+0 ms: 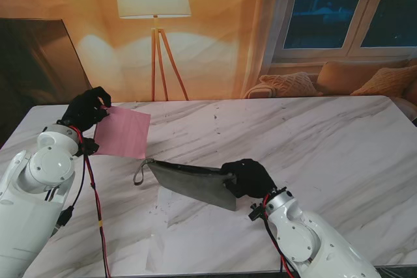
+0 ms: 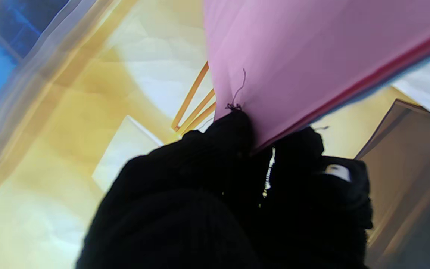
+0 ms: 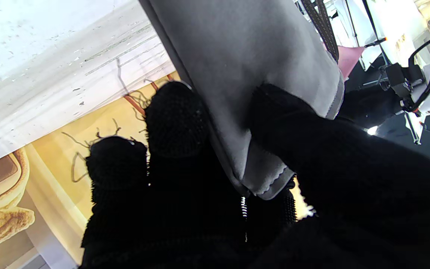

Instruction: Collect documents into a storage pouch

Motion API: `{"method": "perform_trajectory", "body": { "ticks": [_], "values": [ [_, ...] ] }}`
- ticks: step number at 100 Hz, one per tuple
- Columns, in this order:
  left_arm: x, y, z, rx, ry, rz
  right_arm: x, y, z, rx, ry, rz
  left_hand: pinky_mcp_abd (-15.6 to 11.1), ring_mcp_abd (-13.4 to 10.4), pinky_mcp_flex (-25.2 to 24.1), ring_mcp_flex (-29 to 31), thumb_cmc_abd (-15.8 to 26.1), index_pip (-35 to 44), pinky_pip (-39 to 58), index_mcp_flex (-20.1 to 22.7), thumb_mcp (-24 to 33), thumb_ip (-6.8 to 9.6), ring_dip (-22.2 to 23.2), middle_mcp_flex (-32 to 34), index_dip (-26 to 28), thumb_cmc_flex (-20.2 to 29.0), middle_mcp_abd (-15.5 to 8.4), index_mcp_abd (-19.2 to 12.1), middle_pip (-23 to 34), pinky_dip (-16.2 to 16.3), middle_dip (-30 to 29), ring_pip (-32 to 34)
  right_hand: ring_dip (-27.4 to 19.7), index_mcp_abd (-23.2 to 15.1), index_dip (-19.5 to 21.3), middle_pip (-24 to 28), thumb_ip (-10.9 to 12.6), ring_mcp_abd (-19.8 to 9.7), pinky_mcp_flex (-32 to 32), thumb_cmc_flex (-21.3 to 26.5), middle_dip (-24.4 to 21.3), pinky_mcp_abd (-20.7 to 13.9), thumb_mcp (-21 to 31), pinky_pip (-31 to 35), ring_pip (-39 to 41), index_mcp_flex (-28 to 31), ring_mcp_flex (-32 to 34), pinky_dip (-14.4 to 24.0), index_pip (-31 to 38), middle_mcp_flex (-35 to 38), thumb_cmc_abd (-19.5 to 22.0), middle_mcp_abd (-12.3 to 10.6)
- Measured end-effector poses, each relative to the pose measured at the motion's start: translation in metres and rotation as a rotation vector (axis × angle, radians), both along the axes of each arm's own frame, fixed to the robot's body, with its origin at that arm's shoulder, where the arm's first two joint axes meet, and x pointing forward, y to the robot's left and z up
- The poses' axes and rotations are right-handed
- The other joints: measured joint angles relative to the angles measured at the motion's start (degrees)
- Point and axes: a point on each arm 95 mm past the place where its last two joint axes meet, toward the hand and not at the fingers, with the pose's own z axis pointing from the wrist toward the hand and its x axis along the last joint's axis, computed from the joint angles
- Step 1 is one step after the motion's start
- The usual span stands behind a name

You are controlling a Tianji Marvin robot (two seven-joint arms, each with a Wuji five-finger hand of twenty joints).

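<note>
Left hand [image 1: 86,110] pinching a corner of the pink paper [image 1: 122,133] between closed fingers [image 2: 233,130], lifting it off the bench [image 1: 339,141]. Right hand [image 1: 247,178] gripping the grey pouch [image 1: 192,182] at its end, thumb on one face, fingers [image 3: 174,116] behind, probably presenting the far end, near the strap [image 1: 139,175], toward the paper.

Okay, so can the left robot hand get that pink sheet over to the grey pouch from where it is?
Probably yes. The left robot hand already grips the pink paper sheet, the right robot hand holds the grey fabric pouch lifted, and only bare marble table lies between them.
</note>
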Motion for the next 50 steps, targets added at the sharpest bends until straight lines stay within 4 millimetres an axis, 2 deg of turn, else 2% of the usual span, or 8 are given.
{"method": "perform_trajectory", "body": {
  "ticks": [30, 50],
  "values": [
    [-0.005, -0.004, 0.029, -0.016, -0.092, -0.04, -0.002, 0.004, 0.0, -0.003, 0.036, 0.032, 0.0, -0.1, -0.6, 0.0, 0.0, 0.0, 0.0, 0.0, 0.0, 0.0, 0.4, 0.0, 0.0, 0.0, 0.0, 0.0, 0.0, 0.0, 0.2, 0.0, 0.0, 0.5, 3.5, -0.1, -0.1, 0.0, -0.2, 1.0, 0.5, 0.0, -0.6, 0.0, 0.0, 0.0, 0.0, 0.0, -1.4, 0.0, 0.1, 0.0],
    [-0.011, -0.015, 0.05, -0.071, -0.145, -0.087, 0.002, 0.004, 0.004, -0.006, 0.053, 0.048, -0.5, -0.4, -0.7, 0.0, 0.0, 0.0, -0.1, 0.0, 0.0, 0.0, 0.5, 0.0, 0.0, 0.0, 0.0, -0.1, 0.0, 0.0, 0.4, 0.0, 0.6, 0.7, 5.7, -0.2, -0.1, 0.0, -0.3, 1.1, 1.3, 0.0, -0.6, 0.0, 0.0, 0.8, 0.0, 0.0, -3.4, 0.0, 0.1, 0.0]
  ]
}}
